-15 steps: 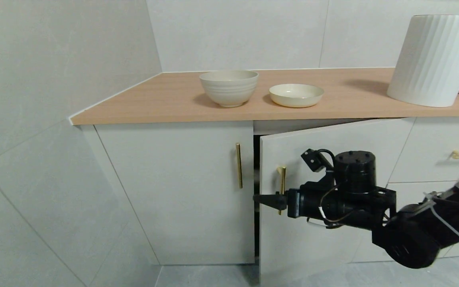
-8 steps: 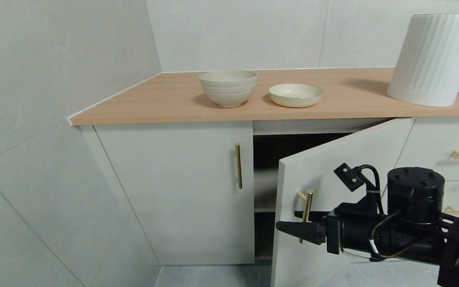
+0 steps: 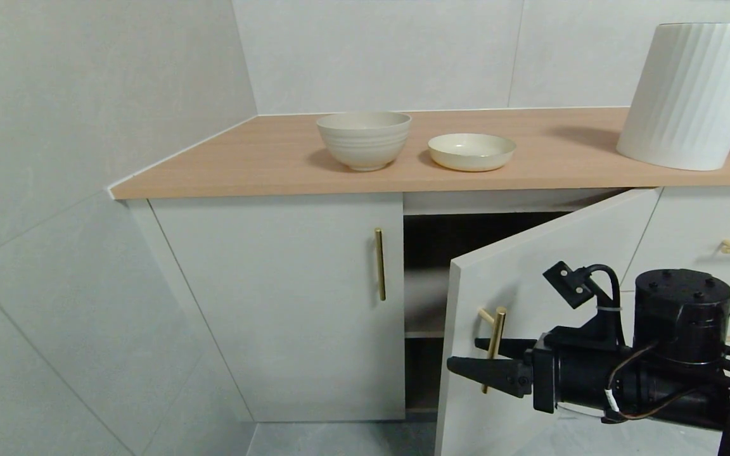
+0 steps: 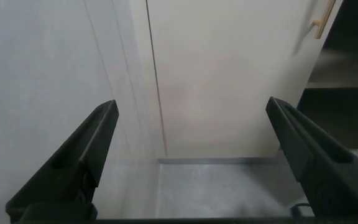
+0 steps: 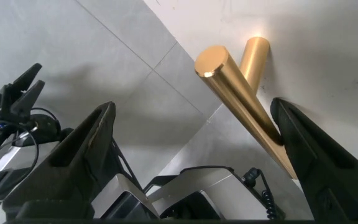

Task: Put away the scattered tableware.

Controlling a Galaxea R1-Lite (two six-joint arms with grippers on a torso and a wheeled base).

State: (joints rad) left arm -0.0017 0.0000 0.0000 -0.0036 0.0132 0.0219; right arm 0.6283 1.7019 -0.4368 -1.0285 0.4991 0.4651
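The right claw (image 3: pixel 463 353) stood wide open astride the round brass handle (image 3: pixel 497 329) of the smooth white door (image 3: pixel 549 253), unclamped. The left claw (image 4: pixel 191 106) gaped wide, empty.

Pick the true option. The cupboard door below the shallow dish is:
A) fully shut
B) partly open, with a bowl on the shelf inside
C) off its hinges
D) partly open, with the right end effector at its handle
D: the door stands ajar, showing the dark inside, and the right end effector has its open fingers either side of the brass handle.
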